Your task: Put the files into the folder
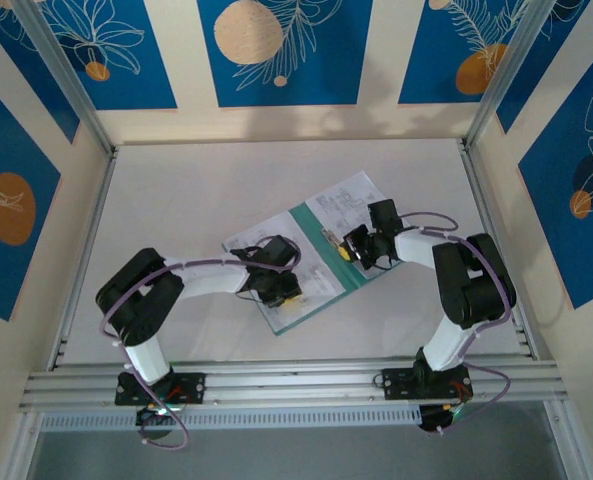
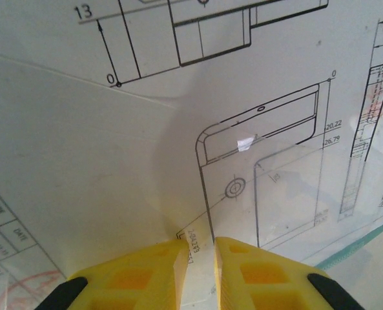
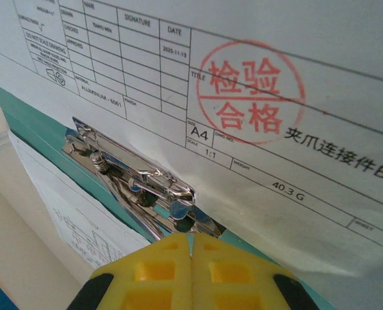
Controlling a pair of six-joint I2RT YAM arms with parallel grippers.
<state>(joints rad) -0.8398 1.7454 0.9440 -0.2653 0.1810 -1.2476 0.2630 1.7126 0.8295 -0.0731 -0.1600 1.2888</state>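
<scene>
The teal-green folder (image 1: 306,222) lies open in the middle of the table, with white printed sheets (image 1: 341,200) spread across it. In the right wrist view a sheet with a red stamp (image 3: 275,129) lies over the teal card (image 3: 30,123), next to the folder's metal spring clip (image 3: 139,177). My right gripper (image 3: 192,236) (image 1: 348,250) is shut, its tips at the near end of that clip. My left gripper (image 2: 201,242) (image 1: 284,292) is at the folder's near left part. Its fingers are nearly together on a raised fold of a drawing sheet (image 2: 81,161). The cyan-blue sheet is out of view.
The pale table (image 1: 196,190) is walled on three sides by cream panels with blue prints. An aluminium rail (image 1: 296,385) runs along the near edge by the arm bases. A teal folder edge (image 2: 359,242) shows under the sheet at lower right in the left wrist view.
</scene>
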